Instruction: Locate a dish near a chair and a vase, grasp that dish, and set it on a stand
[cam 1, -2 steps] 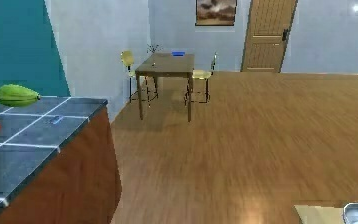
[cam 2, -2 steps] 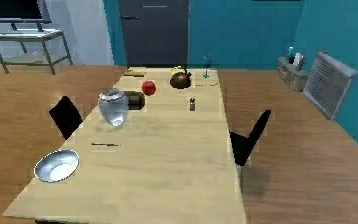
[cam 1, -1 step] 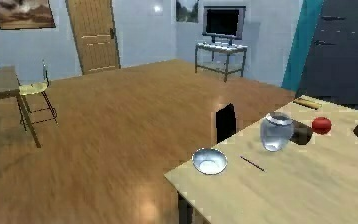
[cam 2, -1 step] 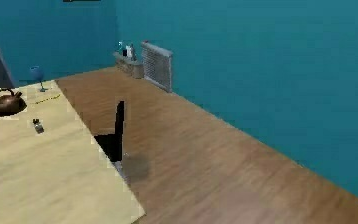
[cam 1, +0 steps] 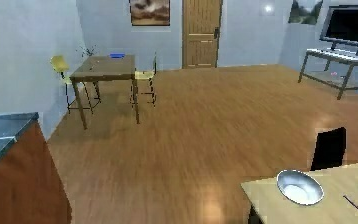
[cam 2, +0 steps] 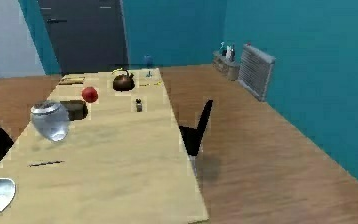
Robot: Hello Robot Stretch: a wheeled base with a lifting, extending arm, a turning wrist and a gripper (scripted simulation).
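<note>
A small blue dish [cam 1: 116, 57] lies on a brown wooden table [cam 1: 102, 72] at the forward view's far left. Close by it on the same table stands a thin vase-like thing [cam 1: 88, 52]. A yellow chair [cam 1: 61, 68] stands at the table's left and another yellow chair [cam 1: 145, 78] at its right. A grey stand [cam 1: 337, 62] with a dark screen [cam 1: 349, 22] on it is at the far right.
A silver bowl [cam 1: 299, 186] lies on a light wooden table [cam 1: 337, 205] with a black chair [cam 1: 329, 148] beside it. The arm side view shows that table [cam 2: 117, 150] with a glass jar [cam 2: 49, 120], a red apple [cam 2: 89, 94] and a dark pot [cam 2: 122, 81]. A counter [cam 1: 12, 160] is at the lower left. Open wood floor fills the middle.
</note>
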